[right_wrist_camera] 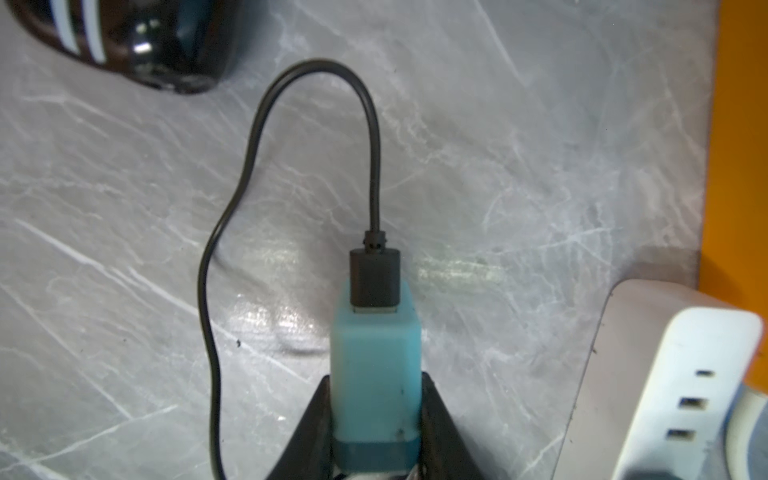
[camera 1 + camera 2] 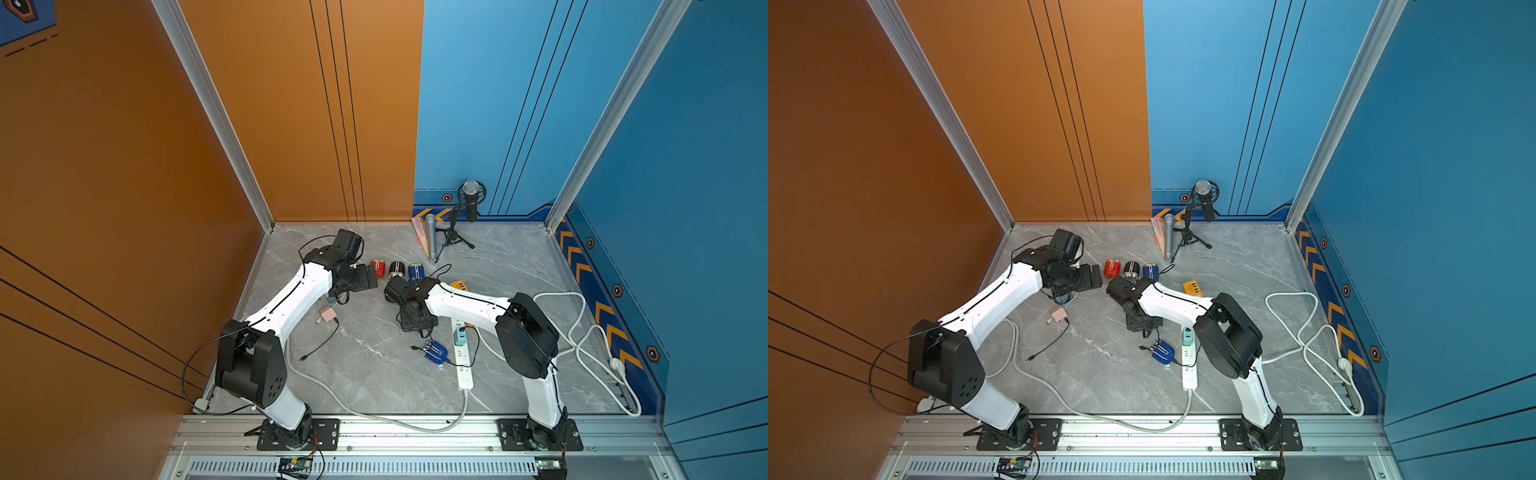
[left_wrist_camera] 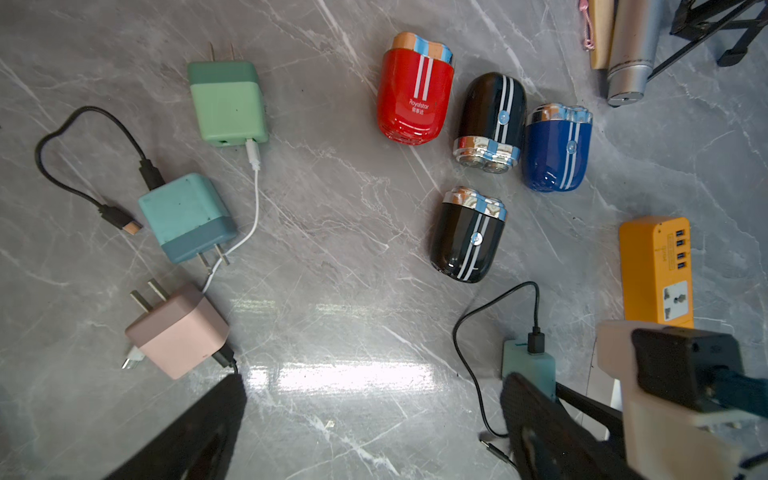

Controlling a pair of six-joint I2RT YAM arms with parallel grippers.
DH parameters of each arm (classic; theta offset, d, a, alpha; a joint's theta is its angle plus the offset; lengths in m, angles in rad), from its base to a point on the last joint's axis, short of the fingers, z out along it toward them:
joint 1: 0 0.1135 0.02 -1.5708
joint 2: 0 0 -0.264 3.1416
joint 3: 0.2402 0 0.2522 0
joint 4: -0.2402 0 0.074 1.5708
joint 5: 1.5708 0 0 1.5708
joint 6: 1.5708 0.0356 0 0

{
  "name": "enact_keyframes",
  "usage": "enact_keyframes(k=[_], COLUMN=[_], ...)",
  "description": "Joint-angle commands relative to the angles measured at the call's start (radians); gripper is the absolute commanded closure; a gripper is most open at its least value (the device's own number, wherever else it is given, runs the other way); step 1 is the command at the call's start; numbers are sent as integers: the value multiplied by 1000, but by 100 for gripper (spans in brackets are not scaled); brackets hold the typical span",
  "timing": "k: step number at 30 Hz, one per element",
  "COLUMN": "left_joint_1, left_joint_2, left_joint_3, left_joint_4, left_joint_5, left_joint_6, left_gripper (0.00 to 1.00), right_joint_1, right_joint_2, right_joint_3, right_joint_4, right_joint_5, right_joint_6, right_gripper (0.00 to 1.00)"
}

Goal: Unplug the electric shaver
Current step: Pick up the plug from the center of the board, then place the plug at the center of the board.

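Power strip, white, taken as reference. Left gripper: well apart from it, jaws released, empty. Right gripper: just beside it, clenched on teal charger. Blue electric shaver: just beside strip. Black cable: seated in charger.

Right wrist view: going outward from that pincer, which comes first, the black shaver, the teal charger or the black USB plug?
1. Teal charger: between the fingers of the right pincer.
2. Black USB plug: stuck in the charger's far end.
3. Black shaver: farthest, on the table beyond the cable loop.
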State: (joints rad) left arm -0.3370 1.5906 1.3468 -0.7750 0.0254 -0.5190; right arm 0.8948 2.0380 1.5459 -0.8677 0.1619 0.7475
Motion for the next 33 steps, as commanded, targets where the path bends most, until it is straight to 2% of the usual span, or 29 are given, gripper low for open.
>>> enact_keyframes(k=[1,7,12,18,23,33], left_joint_1=[27,125,203,265,272,298], left_joint_2=[-44,-99,-174,-247,-297,-368], left_joint_3=[-22,-70,-111,-156,-186,-206], left_joint_4=[-16,-17,-28,-42,-42,-42], left_joint_5=[32,82,66,47,29,6], left_joint_6=[21,7,-1,-39,-60,-100], left_gripper=[1,1,1,0,0,0], right_joint_1=[51,114,124,99,77,82], right_joint_2=[-31,43,229,433,522,596], right_joint_3=[39,218,464,742,841,886], right_joint_4=[-56,-47,-42,-46,-46,-37], right_joint_5=[16,-141,-199,-243,-282,-294], right_joint_6=[-57,-175,-251,-265,-254,-247], right_gripper=[86,86,87,87,87,84])
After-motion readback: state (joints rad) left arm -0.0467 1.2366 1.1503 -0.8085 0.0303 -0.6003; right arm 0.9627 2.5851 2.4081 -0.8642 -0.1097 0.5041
